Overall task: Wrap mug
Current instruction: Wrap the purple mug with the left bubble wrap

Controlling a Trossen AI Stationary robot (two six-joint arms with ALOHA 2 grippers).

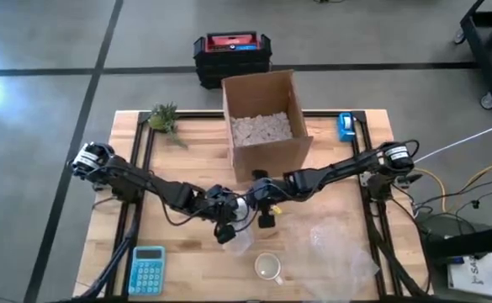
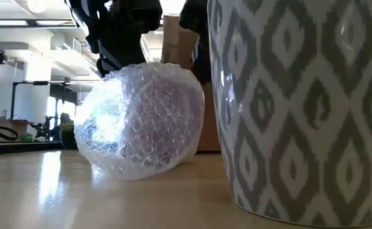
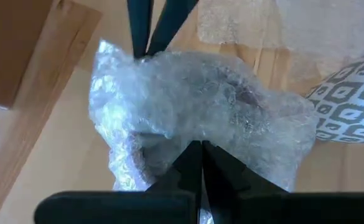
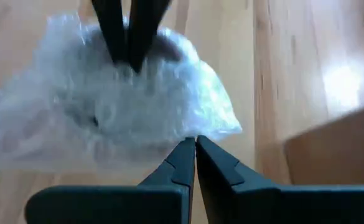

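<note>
A bundle of bubble wrap rests on the wooden table near its middle, with something darker showing dimly through it. My left gripper is shut on the bundle's side toward the table's left. My right gripper is shut on the opposite side. In the high view the two grippers meet over the bundle. A grey-and-white patterned mug stands bare and upright near the front edge, filling the right of the low view. My left gripper pinches a bunched fold of the bubble wrap between its two fingers, coming slanting down from the table's left. The bundle's underside rests on the table. My right gripper pinches the wrap's edge on the bundle's opposite side, coming from the table's right and slanting down.
An open cardboard box with packing filler stands behind the grippers. A loose sheet of bubble wrap lies at the front right, a blue calculator at the front left. A tape dispenser and a small plant sit at the far edge.
</note>
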